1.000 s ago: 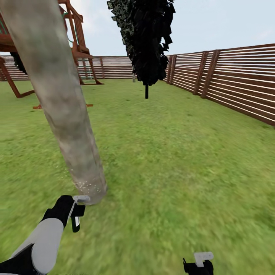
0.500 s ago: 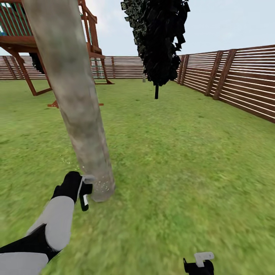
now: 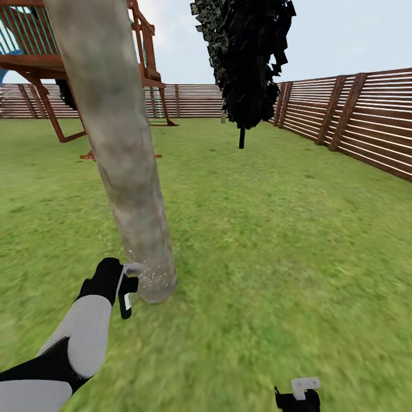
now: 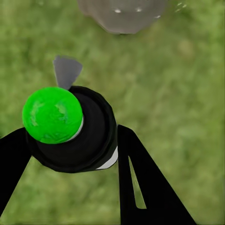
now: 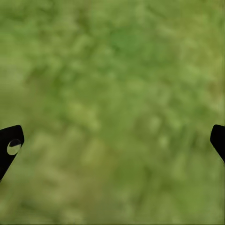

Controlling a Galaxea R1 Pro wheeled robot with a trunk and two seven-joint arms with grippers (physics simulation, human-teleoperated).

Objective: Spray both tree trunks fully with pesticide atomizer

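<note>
- Gripping the pesticide atomizer, the left gripper is seen in the left wrist view with its two black fingers closed against the bottle's sides; a green ball-shaped cap sits on the bottle and a grey nozzle sticks out toward the trunk.
- In the head view the left gripper is at about 7 o'clock, at the end of the white-and-black left arm; the pesticide atomizer is held just beside the base of the tree trunk, contact cannot be told.
- Whitish pesticide specks are scattered on the lowest part of the trunk, next to the nozzle; a few specks are also seen on the trunk base in the left wrist view.
- The right gripper is at about 5 o'clock at the frame edge, over grass; in the right wrist view its fingertips sit at opposite frame edges, spread wide, nothing between them but blurred grass.
- The trunk rises tilted from near centre toward 11 o'clock, out of frame.
- A dark narrow tree stands at 12–1 o'clock, well apart from the trunk.
- A wooden playhouse is at 10–11 o'clock behind the trunk.
- A slatted wooden fence runs along the far edge from 10 to 3 o'clock.
</note>
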